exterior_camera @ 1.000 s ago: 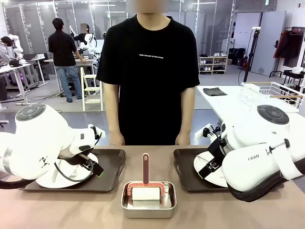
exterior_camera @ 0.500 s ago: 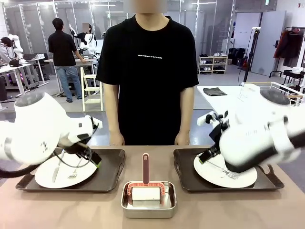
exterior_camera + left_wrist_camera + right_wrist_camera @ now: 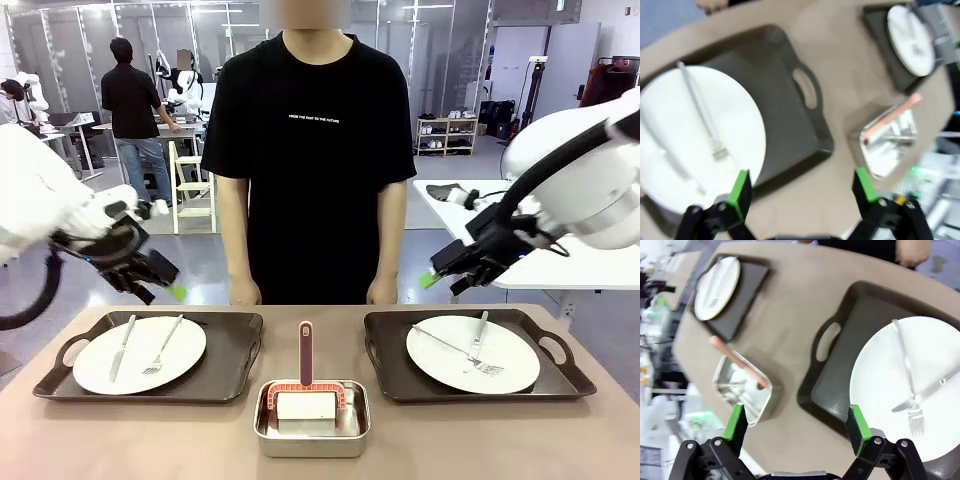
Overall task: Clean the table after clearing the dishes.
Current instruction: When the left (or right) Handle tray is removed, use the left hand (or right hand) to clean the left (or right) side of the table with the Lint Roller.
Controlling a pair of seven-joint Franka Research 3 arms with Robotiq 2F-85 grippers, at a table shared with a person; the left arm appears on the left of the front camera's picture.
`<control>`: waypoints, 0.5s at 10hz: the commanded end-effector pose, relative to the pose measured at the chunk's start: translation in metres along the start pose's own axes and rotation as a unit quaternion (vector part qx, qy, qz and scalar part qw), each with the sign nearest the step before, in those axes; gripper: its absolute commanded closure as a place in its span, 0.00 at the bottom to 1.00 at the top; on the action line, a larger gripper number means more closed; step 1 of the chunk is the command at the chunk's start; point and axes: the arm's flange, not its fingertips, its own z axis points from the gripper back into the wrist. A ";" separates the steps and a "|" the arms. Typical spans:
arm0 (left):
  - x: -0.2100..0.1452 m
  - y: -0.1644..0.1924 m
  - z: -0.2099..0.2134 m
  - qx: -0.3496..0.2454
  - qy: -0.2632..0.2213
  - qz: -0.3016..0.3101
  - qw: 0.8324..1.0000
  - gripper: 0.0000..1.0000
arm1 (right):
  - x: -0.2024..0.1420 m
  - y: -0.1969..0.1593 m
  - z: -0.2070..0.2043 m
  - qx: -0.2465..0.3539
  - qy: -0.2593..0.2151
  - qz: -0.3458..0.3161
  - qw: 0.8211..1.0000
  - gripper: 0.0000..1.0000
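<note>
Having risen off the dishes (image 3: 140, 377), the left claw (image 3: 158, 286) and right claw (image 3: 445, 281) hover open and empty, leaving both trays (image 3: 236, 384) uncleared at nine and three o'clock on the worktop (image 3: 450, 442), so wiping must wait.

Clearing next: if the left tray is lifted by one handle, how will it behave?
Probably rigid: the tray looks like hard moulded plastic. Lifted by one handle it would likely tilt, and the plate with its loose knife and fork could slide.

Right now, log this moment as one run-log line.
left tool: open, above left tray | right tool: open, above right tray | dishes: on trays
</note>
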 end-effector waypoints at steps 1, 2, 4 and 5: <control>-0.014 0.049 0.034 -0.091 -0.017 0.077 0.993 0.00 | -0.023 -0.050 0.032 0.093 -0.007 -0.078 0.993 0.00; -0.031 0.075 0.053 -0.136 -0.047 0.108 0.984 0.00 | -0.041 -0.070 0.052 0.147 -0.023 -0.110 0.983 0.00; -0.064 0.117 0.085 -0.225 -0.083 0.148 0.959 0.00 | -0.064 -0.104 0.093 0.231 -0.071 -0.167 0.956 0.00; -0.082 0.140 0.102 -0.256 -0.114 0.164 0.946 0.00 | -0.072 -0.120 0.112 0.244 -0.082 -0.179 0.949 0.00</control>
